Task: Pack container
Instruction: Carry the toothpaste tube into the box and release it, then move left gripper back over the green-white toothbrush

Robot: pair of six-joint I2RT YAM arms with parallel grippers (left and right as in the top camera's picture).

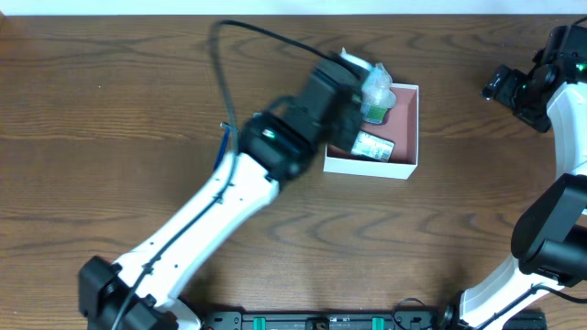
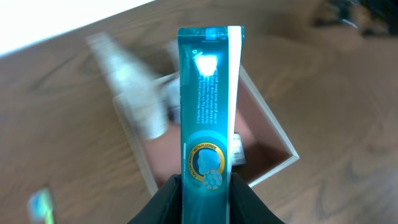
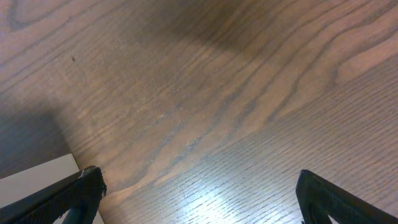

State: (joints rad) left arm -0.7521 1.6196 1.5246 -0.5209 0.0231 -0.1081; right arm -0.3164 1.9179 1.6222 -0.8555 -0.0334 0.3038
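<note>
The container (image 1: pixel 406 137) is a square white box with a pink inside, at the back middle of the table. It holds a clear bottle with green (image 1: pixel 377 92) and a green and white pack (image 1: pixel 372 145). My left gripper (image 1: pixel 347 96) hangs over the container's left side. In the left wrist view the left gripper (image 2: pixel 206 193) is shut on a long teal toothpaste box (image 2: pixel 208 106), held above the container (image 2: pixel 277 134), with a blurred white bottle (image 2: pixel 134 93) below. My right gripper (image 1: pixel 503 87) is open and empty over bare wood at the far right (image 3: pixel 199 193).
A small blue item (image 1: pixel 223 137) lies on the table beside the left arm, mostly in view. The wooden table's far edge runs along the top of the overhead view. A white surface (image 3: pixel 37 177) shows at the lower left of the right wrist view.
</note>
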